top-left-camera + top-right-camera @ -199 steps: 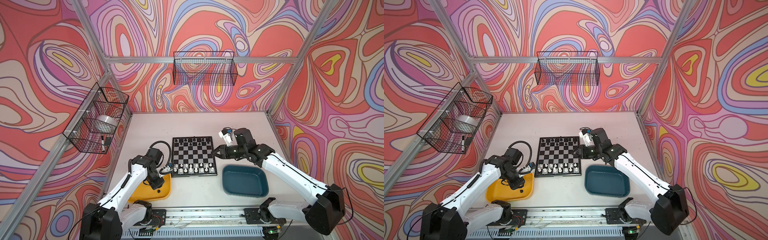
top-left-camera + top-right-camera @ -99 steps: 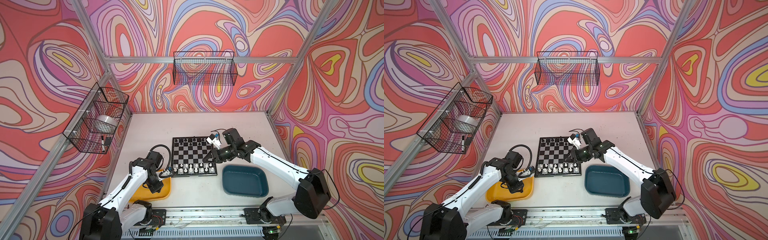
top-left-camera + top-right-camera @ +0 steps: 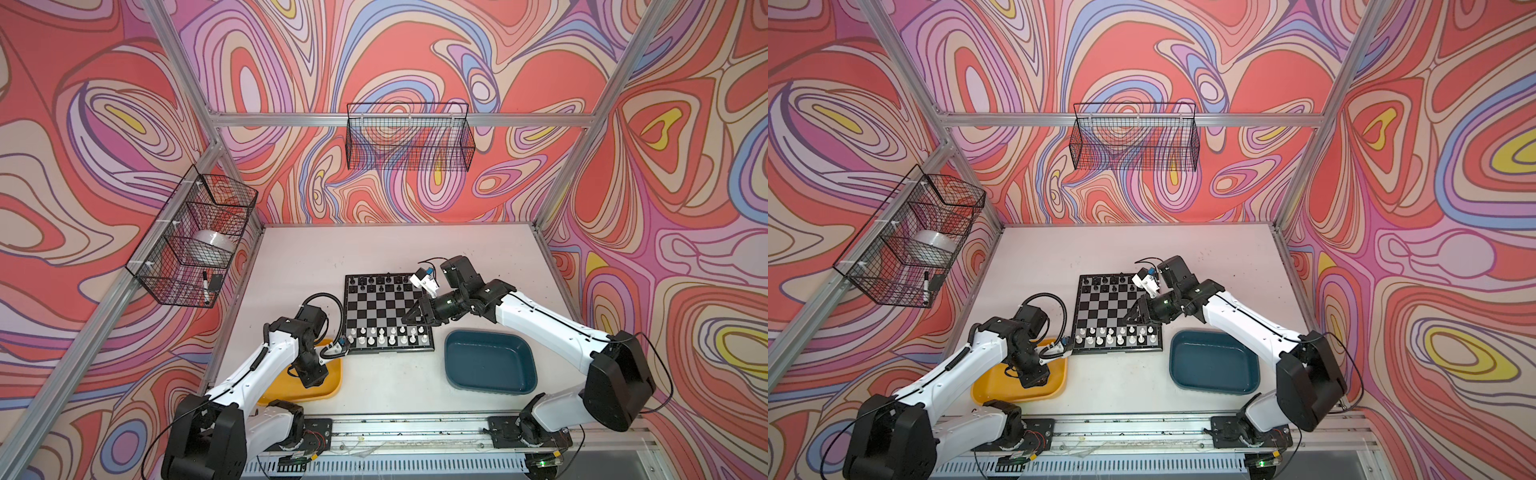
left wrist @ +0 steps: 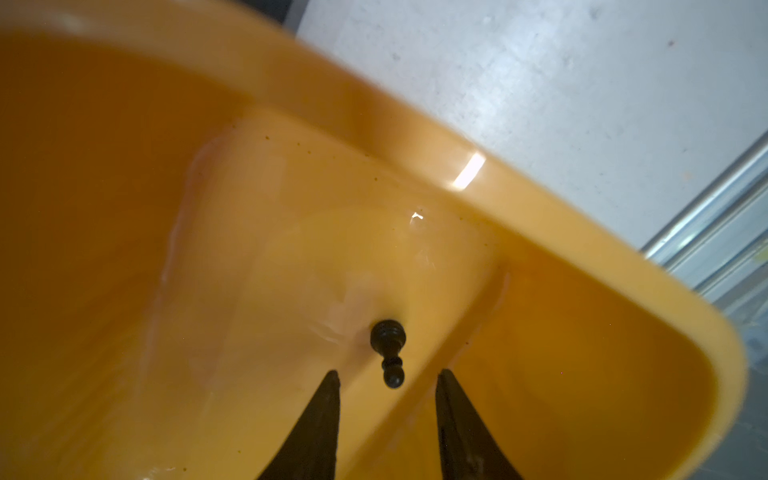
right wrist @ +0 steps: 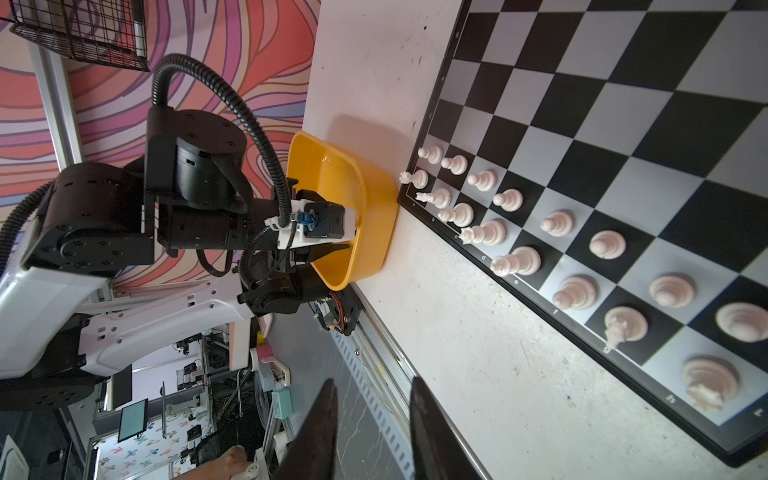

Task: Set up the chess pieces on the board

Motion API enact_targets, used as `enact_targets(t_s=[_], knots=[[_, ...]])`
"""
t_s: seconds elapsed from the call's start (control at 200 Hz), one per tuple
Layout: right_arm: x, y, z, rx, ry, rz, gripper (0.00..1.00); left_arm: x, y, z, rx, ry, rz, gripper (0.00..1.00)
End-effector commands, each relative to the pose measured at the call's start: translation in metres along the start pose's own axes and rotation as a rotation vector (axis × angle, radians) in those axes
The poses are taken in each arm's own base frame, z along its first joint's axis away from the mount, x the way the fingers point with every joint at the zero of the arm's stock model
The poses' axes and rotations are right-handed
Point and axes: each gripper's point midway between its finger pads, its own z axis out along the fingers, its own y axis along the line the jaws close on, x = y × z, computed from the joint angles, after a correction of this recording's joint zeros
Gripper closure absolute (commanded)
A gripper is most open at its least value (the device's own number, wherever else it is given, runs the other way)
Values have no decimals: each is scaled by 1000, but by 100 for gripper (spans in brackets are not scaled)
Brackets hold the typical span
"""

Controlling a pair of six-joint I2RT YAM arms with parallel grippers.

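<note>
Flanking black pawn [image 4: 388,336] by yellow tray [image 4: 540,232] wall: left pincer [image 4: 387,371] open | right pincer [image 5: 372,379] open above board [image 5: 623,124]

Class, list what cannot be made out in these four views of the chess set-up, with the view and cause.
Black pieces on the board's far side: too small in both top views to tell kinds.
Left pincer: tips hidden by its own arm in both top views.
Black pawn in the yellow tray: covered by that arm from above; only the left wrist view shows it.
Nearest white pieces: blurred in the right wrist view.
</note>
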Motion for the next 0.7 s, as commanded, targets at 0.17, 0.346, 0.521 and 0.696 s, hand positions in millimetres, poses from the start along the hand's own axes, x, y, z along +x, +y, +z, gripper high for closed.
enact_targets(t_s=[0.17, 0.346, 0.521, 0.696], knots=[[-6, -2, 4, 16, -18, -7, 70, 0, -2, 7, 20, -5, 31, 62], [-5, -4, 3, 23, -22, -2, 70, 1, -3, 9, 24, -4, 31, 63], [-4, -5, 4, 30, -23, 1, 70, 1, -2, 11, 20, -5, 62, 66], [-4, -6, 2, 37, -31, 2, 71, 0, -3, 11, 25, -11, 72, 65]])
